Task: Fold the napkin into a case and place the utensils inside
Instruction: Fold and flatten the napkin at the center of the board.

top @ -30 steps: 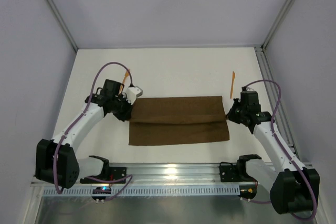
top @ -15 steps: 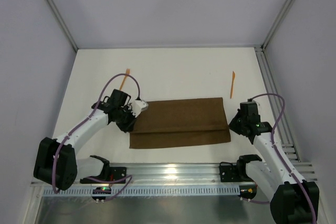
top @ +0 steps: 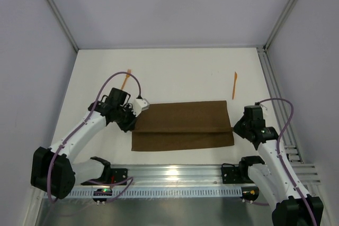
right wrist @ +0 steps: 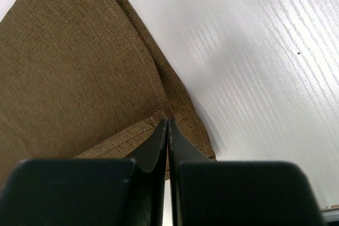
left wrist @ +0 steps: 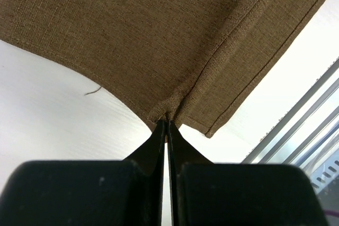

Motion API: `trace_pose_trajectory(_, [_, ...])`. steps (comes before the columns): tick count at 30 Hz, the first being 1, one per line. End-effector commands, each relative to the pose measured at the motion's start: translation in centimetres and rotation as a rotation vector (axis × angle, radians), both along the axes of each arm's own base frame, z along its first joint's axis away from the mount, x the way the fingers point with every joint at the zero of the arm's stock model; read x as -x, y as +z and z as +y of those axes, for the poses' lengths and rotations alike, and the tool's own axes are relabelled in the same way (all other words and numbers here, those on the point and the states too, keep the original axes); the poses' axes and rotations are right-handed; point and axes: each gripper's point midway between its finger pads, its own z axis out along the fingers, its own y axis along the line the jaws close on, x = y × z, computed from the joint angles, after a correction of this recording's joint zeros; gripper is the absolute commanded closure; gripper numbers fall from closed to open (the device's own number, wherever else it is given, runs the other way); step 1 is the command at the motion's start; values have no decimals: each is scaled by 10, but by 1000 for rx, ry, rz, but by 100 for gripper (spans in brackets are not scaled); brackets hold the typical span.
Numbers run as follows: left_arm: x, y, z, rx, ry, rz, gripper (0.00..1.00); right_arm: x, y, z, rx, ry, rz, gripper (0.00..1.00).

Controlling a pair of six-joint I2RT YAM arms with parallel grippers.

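Mid-fold: left fingers [left wrist: 157, 144] and right fingers [right wrist: 157, 144] clamp opposite ends of the napkin [top: 183, 125]; next, open both grippers, letting go of the napkin.

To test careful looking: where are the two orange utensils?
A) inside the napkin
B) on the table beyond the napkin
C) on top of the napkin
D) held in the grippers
B: the left utensil and right utensil lie on the table, beyond the far edge of the napkin.

Top looks down; wrists closely share napkin [top: 183, 125].
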Motion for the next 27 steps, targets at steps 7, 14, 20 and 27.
trace_pose_trajectory(7, [28,-31,-2,-67,-139,81,100,8,-11,-18,32,-152,15,97])
trace_pose_trajectory(14, [32,-39,-3,-87,-210,97,100,11,-14,-20,27,-185,8,91])
trace_pose_trajectory(20, [41,-41,-4,-85,-248,126,92,6,-5,-16,15,-152,-30,75])
trace_pose_trajectory(27, [50,-42,-5,-77,-266,161,86,-10,17,8,-10,2,-42,55])
